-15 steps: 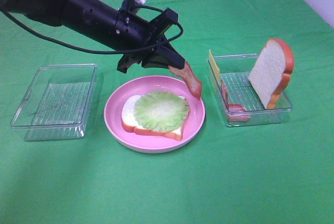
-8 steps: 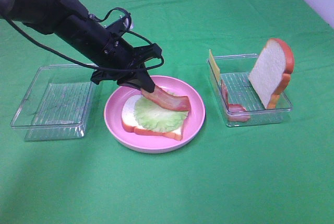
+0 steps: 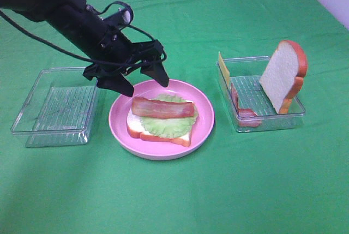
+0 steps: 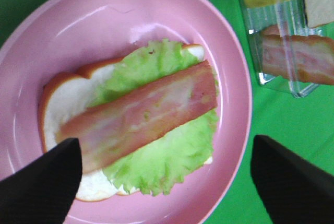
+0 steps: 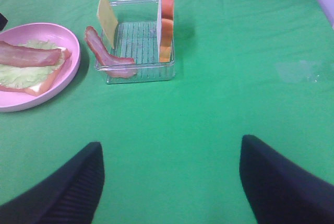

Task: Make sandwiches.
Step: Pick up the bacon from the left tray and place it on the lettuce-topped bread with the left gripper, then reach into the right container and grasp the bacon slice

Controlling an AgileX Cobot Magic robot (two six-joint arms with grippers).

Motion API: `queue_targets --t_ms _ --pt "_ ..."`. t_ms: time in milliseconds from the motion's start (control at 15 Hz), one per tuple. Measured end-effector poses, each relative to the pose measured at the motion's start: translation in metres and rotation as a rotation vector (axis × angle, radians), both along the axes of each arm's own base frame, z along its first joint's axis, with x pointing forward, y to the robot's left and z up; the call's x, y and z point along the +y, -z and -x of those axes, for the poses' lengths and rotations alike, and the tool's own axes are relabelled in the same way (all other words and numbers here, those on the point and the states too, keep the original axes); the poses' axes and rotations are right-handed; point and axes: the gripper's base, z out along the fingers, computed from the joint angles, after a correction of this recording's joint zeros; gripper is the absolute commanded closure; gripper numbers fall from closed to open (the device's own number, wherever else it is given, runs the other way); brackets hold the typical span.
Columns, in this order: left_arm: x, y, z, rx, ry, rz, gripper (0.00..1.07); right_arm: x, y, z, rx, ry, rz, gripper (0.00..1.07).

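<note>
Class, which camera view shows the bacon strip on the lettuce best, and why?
The left wrist view: the bacon strip appears large, seen close from above, lying across the lettuce. The exterior high view shows it whole but small; the right wrist view, distant and clipped at the edge.

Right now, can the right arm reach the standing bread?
Probably yes: the right gripper is open, bare green cloth lies ahead of it, and the bread slice stands taller than its tray.
</note>
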Motion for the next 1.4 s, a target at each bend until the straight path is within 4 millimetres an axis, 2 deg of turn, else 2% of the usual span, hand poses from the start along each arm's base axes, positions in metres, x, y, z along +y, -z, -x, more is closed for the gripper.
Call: queue_targets --t_ms 67,267,333,533,600,800,933,1067,1133,1400 --pt "0.001 -0.009 0.002 -0.019 0.013 -0.003 0.15 0.000 0.000 0.000 0.000 0.000 0.000 0.38" --pt "0.012 -0.063 0.020 -0.121 0.097 -0.056 0.15 0.000 0.000 0.000 0.000 0.000 0.000 0.38" --pt "0.024 -0.102 0.043 -0.142 0.152 -0.096 0.15 0.000 0.000 0.000 0.000 0.000 0.000 0.38" --pt "0.045 -0.143 0.077 -0.120 0.133 -0.178 0.15 0.000 0.000 0.000 0.000 0.000 0.000 0.38" --pt "0.050 -0.149 0.084 -0.127 0.119 -0.198 0.15 0.000 0.000 0.000 0.000 0.000 0.000 0.38" --pt "0.081 -0.177 0.130 -0.194 0.050 -0.290 0.15 0.000 0.000 0.000 0.000 0.000 0.000 0.38" --pt "0.100 -0.183 0.172 -0.225 0.037 -0.305 0.15 0.000 0.000 0.000 0.000 0.000 0.000 0.38" --pt "0.119 -0.180 0.212 -0.260 0.030 -0.311 0.15 0.000 0.000 0.000 0.000 0.000 0.000 0.38" --pt "0.134 -0.177 0.245 -0.312 0.016 -0.314 0.15 0.000 0.000 0.000 0.000 0.000 0.000 0.38" --pt "0.175 -0.156 0.321 -0.505 -0.021 -0.354 0.15 0.000 0.000 0.000 0.000 0.000 0.000 0.38"
